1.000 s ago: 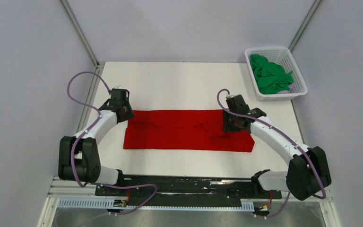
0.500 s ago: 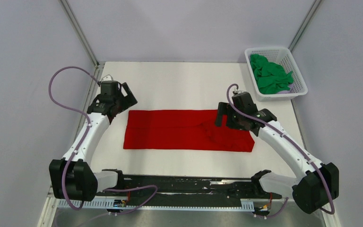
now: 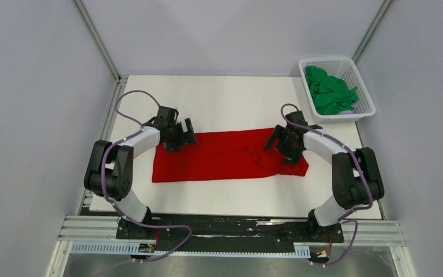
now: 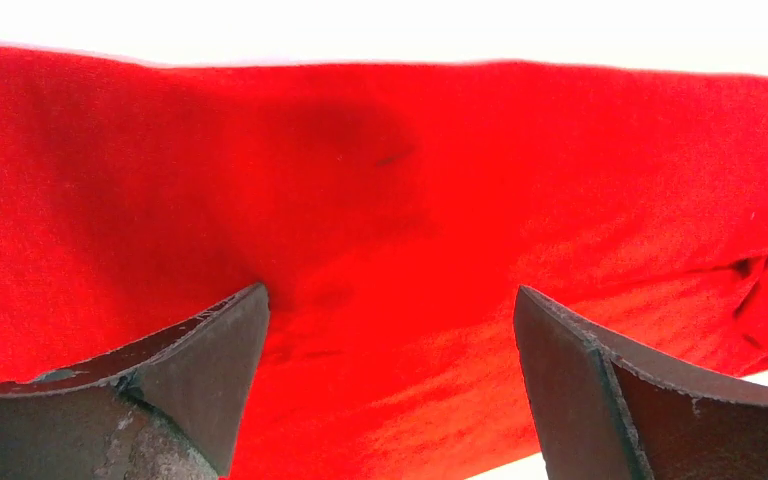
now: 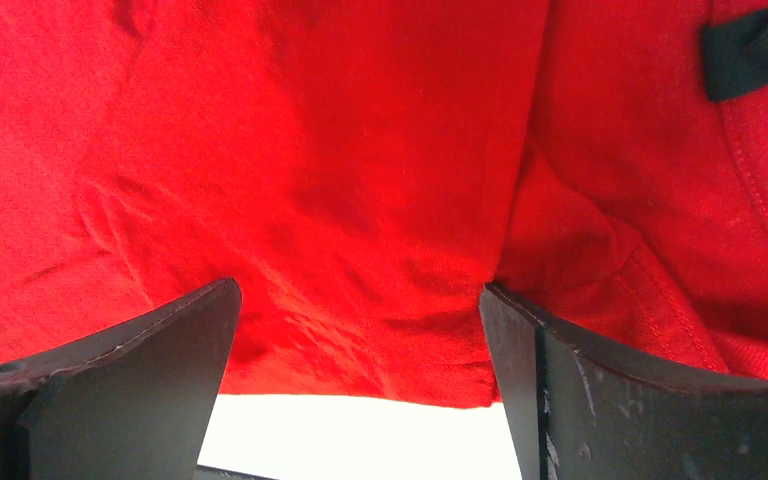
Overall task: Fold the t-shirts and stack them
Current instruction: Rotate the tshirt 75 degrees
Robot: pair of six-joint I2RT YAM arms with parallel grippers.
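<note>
The red t-shirt (image 3: 219, 158) lies folded into a long strip across the middle of the white table (image 3: 225, 101). My left gripper (image 3: 180, 137) is open and sits low over the strip's far left corner. In the left wrist view (image 4: 390, 300) its jaws stand wide apart with red cloth (image 4: 410, 180) between them. My right gripper (image 3: 285, 150) is open over the rumpled right end. In the right wrist view (image 5: 358, 290) its jaws straddle the shirt's edge (image 5: 340, 150), near a black neck label (image 5: 755, 50). The green t-shirt (image 3: 330, 92) lies crumpled in the basket.
The white plastic lattice basket (image 3: 323, 61) stands at the table's far right corner. Grey walls with metal corner posts close in the table on three sides. The arm bases and a black rail (image 3: 231, 222) run along the near edge.
Both grippers came down onto the red shirt: the left swinging inward from beyond its far left corner, the right onto its right end. The shirt's right end is a little more rumpled.
</note>
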